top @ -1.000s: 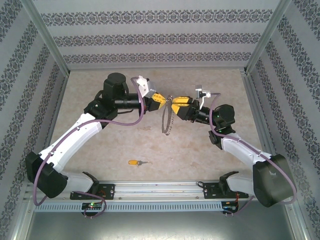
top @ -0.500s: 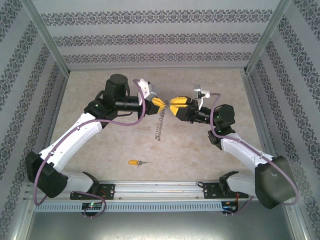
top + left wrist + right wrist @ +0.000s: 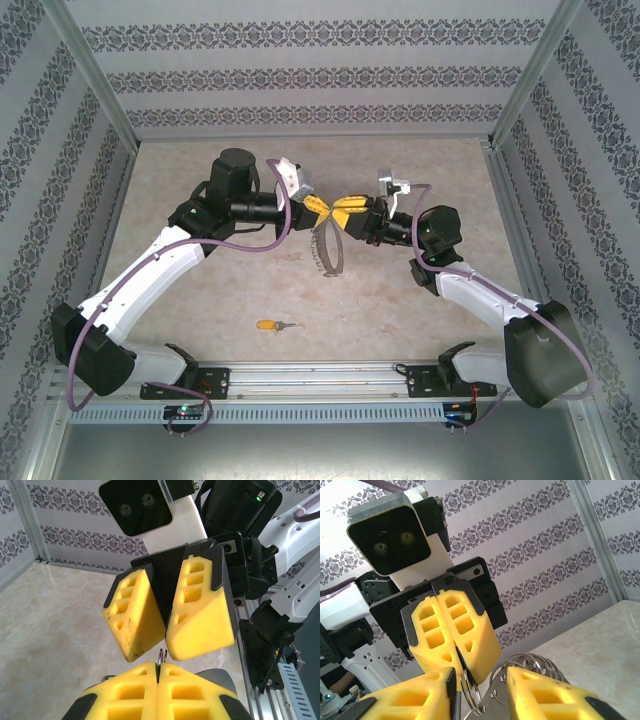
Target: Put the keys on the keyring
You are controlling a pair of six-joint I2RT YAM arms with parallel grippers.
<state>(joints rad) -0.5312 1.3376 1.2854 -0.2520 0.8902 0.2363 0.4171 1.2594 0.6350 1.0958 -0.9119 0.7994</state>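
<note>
Item one, your left gripper [image 3: 159,669]: fingers pressed flat together on the top of the keyring [image 3: 326,246], with a thin loop of its wire sticking out from between the pads in the left wrist view. Item two, your right gripper [image 3: 480,685]: jaws parted, one finger on each side of the keyring's top wire, facing the left gripper tip to tip; you cannot tell whether either pad touches the metal. Item three, the keyring: grey and thin, with a bumpy fringe along its rim. It hangs down from the left gripper's clamp, and you cannot tell whether its lower end reaches the table [image 3: 420,300]. The left gripper comes at it from its left, the right gripper from its right. Item four, the key [image 3: 272,326]: orange-yellow head, short dark blade, lying flat on the table, well apart from the keyring, toward the arm bases and a little to its left. Item five, your two arms: white links, each bent at the elbow, reaching in toward the keyring from either side, with purple cables looped along them.
</note>
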